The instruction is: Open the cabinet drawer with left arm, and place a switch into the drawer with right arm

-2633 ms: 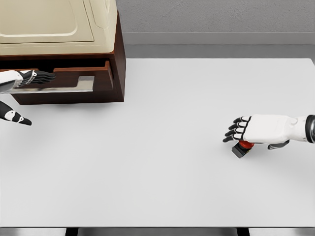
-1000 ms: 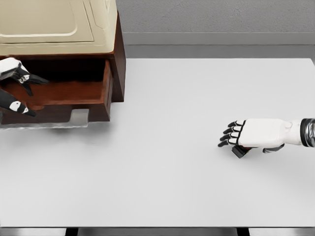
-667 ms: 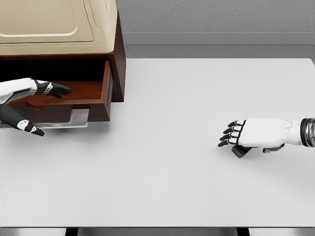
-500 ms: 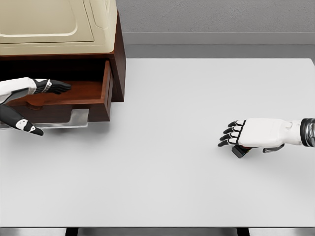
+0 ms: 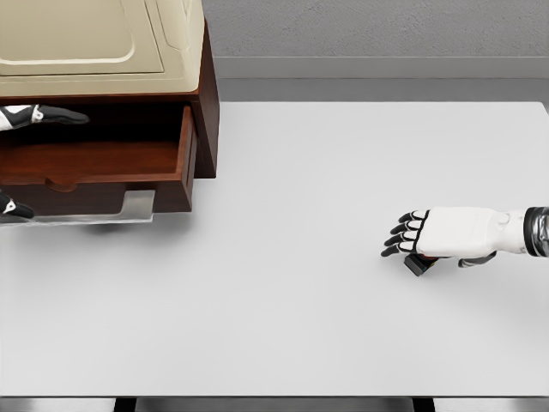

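The brown cabinet (image 5: 206,103) at the table's back left has its drawer (image 5: 103,163) pulled out, and the wooden inside is bare. My left hand (image 5: 43,114) shows only at the left edge, fingers spread, one above the drawer's back and the thumb (image 5: 13,209) by its front, holding nothing. My right hand (image 5: 429,242) lies palm down over the switch (image 5: 418,265) at the right of the table. Its fingers stretch out to the left. Only the switch's black base peeks out below the palm.
A cream appliance (image 5: 86,43) sits on top of the cabinet. A metal handle (image 5: 129,206) juts from the drawer front. The white table (image 5: 283,197) stretches between the drawer and the switch, with a grey wall behind.
The left hand has drawn back to the left and up, away from over the drawer, and the drawer stays open. The right hand has hardly moved on the switch.
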